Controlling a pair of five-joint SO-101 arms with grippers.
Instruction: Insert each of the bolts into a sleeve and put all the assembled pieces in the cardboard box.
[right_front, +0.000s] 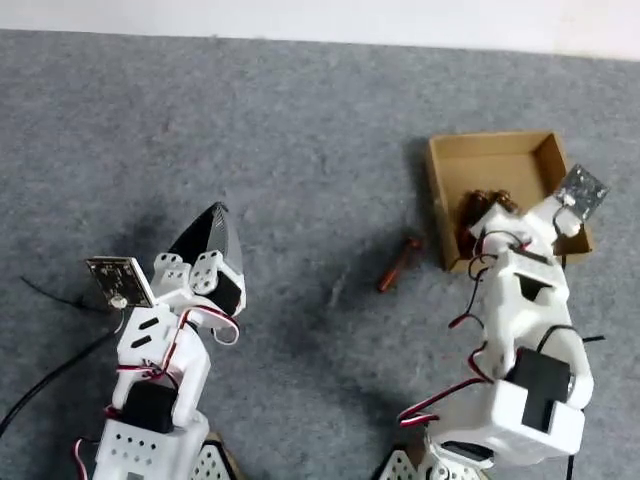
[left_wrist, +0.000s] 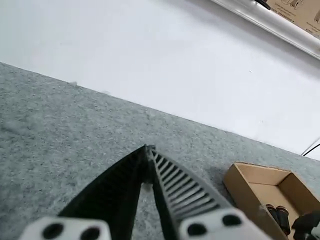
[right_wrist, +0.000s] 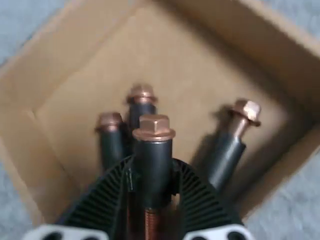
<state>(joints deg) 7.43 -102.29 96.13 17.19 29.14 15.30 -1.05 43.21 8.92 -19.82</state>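
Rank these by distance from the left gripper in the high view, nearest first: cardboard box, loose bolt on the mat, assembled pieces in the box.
1. Loose bolt: on the mat, between the left gripper and the box.
2. Box: its near wall stands just beyond the bolt.
3. Assembled pieces: inside the box, past that wall.

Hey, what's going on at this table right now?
The right gripper is shut on a bolt-in-sleeve piece, holding it over the cardboard box, where three more assembled pieces already sit. One copper-coloured piece lies on the grey mat beside the box. The left gripper is shut and empty above the mat.
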